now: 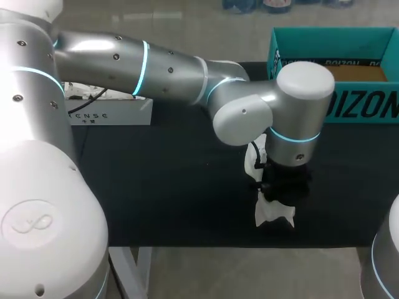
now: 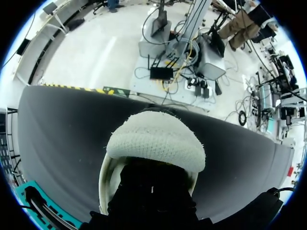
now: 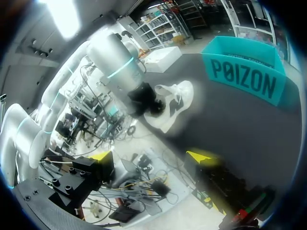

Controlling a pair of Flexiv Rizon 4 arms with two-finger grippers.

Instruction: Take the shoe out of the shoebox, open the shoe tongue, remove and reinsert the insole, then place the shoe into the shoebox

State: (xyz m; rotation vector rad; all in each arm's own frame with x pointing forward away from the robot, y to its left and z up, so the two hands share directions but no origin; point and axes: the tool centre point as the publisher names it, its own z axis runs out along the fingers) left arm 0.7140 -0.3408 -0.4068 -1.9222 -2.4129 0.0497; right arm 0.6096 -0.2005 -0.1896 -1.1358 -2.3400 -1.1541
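The shoe [image 1: 273, 213] lies out of the shoebox [image 1: 361, 106] on the table [image 1: 162, 187], near its front edge and well apart from the box. The left gripper [image 1: 280, 180] is down in the shoe's opening, and I cannot tell whether it grips anything. The right gripper [image 3: 207, 179] hangs off to the side, open and empty. This looks like step 2, the tongue. Next, the tongue probably needs pulling back while the shoe is held steady, perhaps by the free arm.

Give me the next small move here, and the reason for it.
Probably bring the right gripper over to steady the shoe. The shoe lies on the table, outside the shoebox; the left gripper is down at its opening, while the right gripper, open and empty, hangs well off from it.
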